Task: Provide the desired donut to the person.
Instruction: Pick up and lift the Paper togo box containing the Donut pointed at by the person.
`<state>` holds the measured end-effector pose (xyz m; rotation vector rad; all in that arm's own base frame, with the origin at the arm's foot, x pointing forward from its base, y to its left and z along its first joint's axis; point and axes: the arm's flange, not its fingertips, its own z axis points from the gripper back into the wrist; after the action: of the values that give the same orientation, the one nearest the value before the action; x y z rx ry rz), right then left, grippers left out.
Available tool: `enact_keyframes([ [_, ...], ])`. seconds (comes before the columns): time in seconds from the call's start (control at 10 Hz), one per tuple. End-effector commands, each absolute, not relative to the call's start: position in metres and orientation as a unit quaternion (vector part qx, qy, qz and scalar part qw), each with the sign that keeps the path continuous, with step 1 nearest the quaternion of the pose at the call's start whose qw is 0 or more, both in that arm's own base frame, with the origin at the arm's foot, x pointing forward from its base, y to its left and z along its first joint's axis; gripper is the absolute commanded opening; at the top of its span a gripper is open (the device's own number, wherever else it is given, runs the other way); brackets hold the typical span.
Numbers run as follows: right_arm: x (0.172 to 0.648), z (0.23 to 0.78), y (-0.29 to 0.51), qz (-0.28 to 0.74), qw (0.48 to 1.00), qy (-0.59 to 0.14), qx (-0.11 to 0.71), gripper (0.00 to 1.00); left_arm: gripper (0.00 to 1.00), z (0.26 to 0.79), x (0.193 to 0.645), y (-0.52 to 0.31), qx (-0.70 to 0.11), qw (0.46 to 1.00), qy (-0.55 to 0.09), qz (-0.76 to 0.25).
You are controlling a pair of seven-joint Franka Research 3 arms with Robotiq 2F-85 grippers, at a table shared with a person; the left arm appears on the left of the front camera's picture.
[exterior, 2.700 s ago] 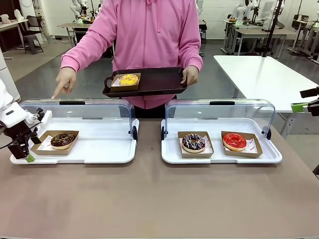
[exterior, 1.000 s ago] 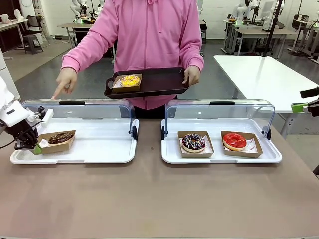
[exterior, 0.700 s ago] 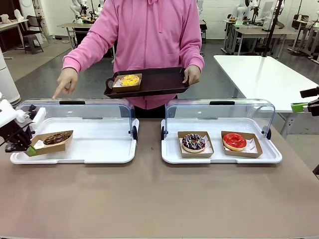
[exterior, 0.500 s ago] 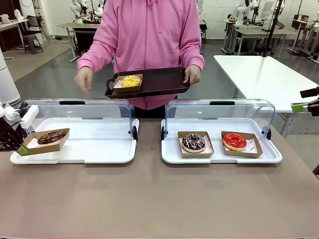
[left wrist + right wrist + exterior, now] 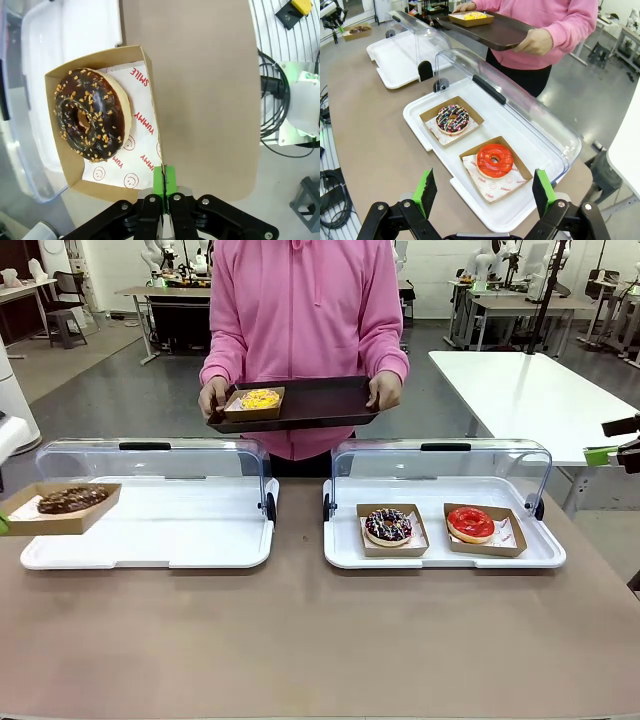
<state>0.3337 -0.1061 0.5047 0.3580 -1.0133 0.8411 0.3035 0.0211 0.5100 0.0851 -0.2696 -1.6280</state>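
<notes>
The left gripper [image 5: 164, 176] is pressed together on the wall of an open cardboard box [image 5: 150, 95], pinching the box edge between its green pads. The box carries the chocolate donut [image 5: 90, 117], topped with nut crumbs, which rests on printed paper inside it. In the front view the box is at the far left edge of the picture, slightly tilted, over the left rim of the left display case [image 5: 150, 540]. It appears raised off the white base, with part of it over the bare worktop [image 5: 320, 640]. The case lid stands open. The person [image 5: 305, 310] stands at the far side and holds a dark serving tray [image 5: 320, 402] level, with one hand [image 5: 213, 398] at one end and the other hand [image 5: 383, 390] at the opposite end. A yellow donut [image 5: 258, 398] in its own box already lies on that tray, with free space beside it. The right gripper [image 5: 484, 187] is spread wide and holds nothing. It is off to the side of the right display case [image 5: 420, 117], where a sprinkled donut [image 5: 452, 119] and a red donut [image 5: 495, 160] lie in separate boxes. Task status, as judged: the grasp and the lift-out are complete. Remaining steps: carry the box across the worktop to the person, set it on the free area of the serving tray, and release. The box is well apart from the serving tray, so most of the transfer is outstanding.
</notes>
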Motion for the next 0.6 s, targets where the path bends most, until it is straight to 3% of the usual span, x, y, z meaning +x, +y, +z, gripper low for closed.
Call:
enact_keyframes([
  [0.0, 0.337, 0.502, -0.106, 0.39, 0.768, -0.477, 0.174, 1.0, 0.0, 0.505, 0.25, 0.01, 0.073, 0.67, -0.144, -0.725],
  [0.2, 0.337, 0.502, -0.106, 0.39, 0.768, -0.477, 0.174, 1.0, 0.0, 0.527, 0.248, 0.007, 0.085, 0.66, -0.158, -0.729],
  [0.3, 0.337, 0.502, -0.106, 0.39, 0.768, -0.477, 0.174, 1.0, 0.0, 0.524, 0.264, 0.011, 0.04, 0.664, -0.127, -0.736],
  [0.5, 0.337, 0.502, -0.106, 0.39, 0.768, -0.477, 0.174, 1.0, 0.0, 0.555, 0.262, 0.013, 0.075, 0.655, -0.161, -0.734],
])
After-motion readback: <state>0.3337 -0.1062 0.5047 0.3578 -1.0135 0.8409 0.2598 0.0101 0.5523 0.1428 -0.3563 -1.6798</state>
